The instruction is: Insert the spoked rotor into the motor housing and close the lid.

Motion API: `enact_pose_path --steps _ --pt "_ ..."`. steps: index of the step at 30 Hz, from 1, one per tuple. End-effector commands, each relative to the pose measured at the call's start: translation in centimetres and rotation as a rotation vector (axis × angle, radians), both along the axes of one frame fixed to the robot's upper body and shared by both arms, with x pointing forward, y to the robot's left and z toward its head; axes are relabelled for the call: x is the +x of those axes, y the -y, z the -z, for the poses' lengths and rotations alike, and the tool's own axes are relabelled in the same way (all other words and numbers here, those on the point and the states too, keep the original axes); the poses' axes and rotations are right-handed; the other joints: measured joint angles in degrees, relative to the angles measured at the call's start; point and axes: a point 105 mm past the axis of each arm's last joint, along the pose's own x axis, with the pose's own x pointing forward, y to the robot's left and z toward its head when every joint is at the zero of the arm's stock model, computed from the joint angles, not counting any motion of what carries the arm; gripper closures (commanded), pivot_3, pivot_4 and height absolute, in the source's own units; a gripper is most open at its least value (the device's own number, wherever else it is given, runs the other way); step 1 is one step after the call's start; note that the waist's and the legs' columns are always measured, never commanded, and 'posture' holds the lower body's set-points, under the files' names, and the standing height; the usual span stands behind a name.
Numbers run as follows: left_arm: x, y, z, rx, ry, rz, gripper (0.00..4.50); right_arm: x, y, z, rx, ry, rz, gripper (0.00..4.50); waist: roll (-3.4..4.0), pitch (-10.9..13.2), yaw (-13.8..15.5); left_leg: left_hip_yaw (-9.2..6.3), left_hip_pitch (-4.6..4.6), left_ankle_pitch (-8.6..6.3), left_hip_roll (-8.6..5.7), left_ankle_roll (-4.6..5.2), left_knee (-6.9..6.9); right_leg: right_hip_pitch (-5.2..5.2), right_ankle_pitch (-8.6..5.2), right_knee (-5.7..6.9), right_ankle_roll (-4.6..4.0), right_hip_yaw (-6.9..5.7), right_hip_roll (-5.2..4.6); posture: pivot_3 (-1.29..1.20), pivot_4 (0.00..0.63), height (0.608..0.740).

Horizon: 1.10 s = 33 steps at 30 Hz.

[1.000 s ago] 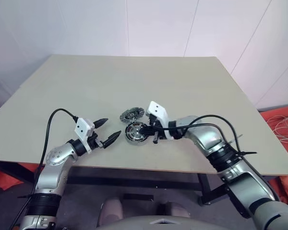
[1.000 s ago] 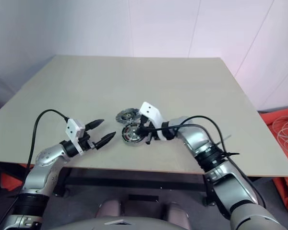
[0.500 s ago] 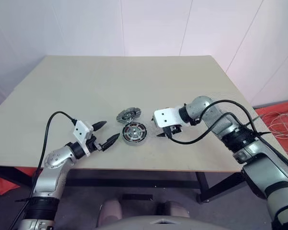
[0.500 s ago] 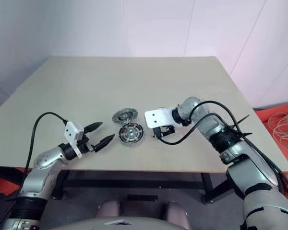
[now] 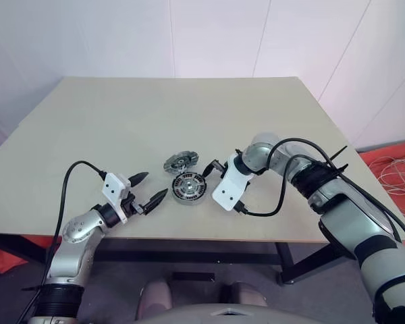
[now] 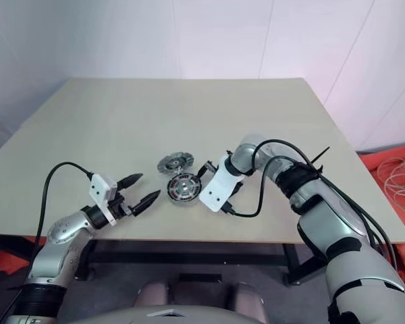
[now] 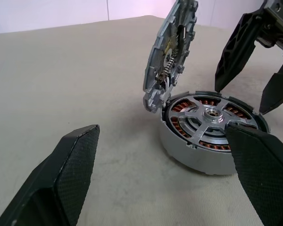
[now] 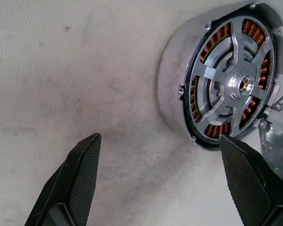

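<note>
Lid: silver-grey ribbed metal disc (image 7: pixel 172 52), propped tilted on edge against the motor housing (image 7: pixel 212 129) near the worktop's (image 5: pixel 121 121) front edge; rigid, likely slippery; pinch opposite rim edges.
Rotor: spoked silver wheel (image 8: pixel 233 84) seated in the housing.
Tools: left tool (image 5: pixel 150 187) and right tool (image 5: pixel 213 169) both spread, empty.

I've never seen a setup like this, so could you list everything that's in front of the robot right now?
Table: one, beige, under everything.
Motor housing: one, silver case with copper windings, flat near the table's front edge.
Spoked rotor: one, silver spokes, sitting in the motor housing.
Lid: one, silver-grey, leaning tilted against the housing's far side.
Cables: a pale bundle on the orange floor at right.
Left gripper: black fingers, open, beside the housing.
Right gripper: black fingers, open, on the housing's other side.
</note>
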Motion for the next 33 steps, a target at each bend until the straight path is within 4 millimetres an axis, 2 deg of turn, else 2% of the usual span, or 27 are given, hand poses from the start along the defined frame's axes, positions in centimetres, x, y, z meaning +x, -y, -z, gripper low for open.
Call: enact_pose_path --steps 1,15,18,29,33 --pt "0.1 0.3 -1.5 -0.005 0.068 0.003 0.0 0.5 -1.1 -1.3 0.018 0.06 -0.058 0.02 0.0 0.0 -0.44 0.0 -0.03 0.0 0.0 0.0 0.0 0.0 0.0 0.01 0.0 0.0 0.0 0.0 0.0 0.74" --pt "0.2 0.7 -1.5 -0.013 0.077 0.003 0.0 0.9 -2.2 -0.1 -0.058 0.095 -0.128 0.02 0.0 0.0 -1.96 0.0 0.08 0.0 0.06 0.0 0.22 0.11 0.03 0.13 -0.06 0.0 0.01 0.0 0.0 0.74" --pt "0.3 0.7 -1.5 -0.014 0.078 0.002 0.0 0.8 -2.8 -0.2 -0.06 0.108 -0.153 0.59 -0.01 0.0 -2.37 -0.01 0.08 -0.01 0.07 0.01 0.4 0.14 -0.06 0.2 0.11 0.01 0.01 0.0 0.0 0.74" --pt "0.4 0.8 -1.6 -0.014 0.083 0.002 0.0 0.5 -4.6 -0.7 -0.05 0.093 -0.17 4.44 -0.03 0.0 -2.8 -0.03 0.08 -0.04 0.1 0.05 0.77 0.0 -0.13 0.71 0.2 0.11 0.01 0.0 0.0 0.74" --pt "0.4 0.8 -1.6 -0.014 0.081 0.006 0.0 0.3 -4.6 -1.7 -0.029 0.022 -0.081 4.48 0.02 0.06 -2.67 -0.03 0.04 -0.04 0.09 0.05 0.78 -0.19 -0.12 0.78 0.18 0.13 0.01 0.0 0.0 0.74"
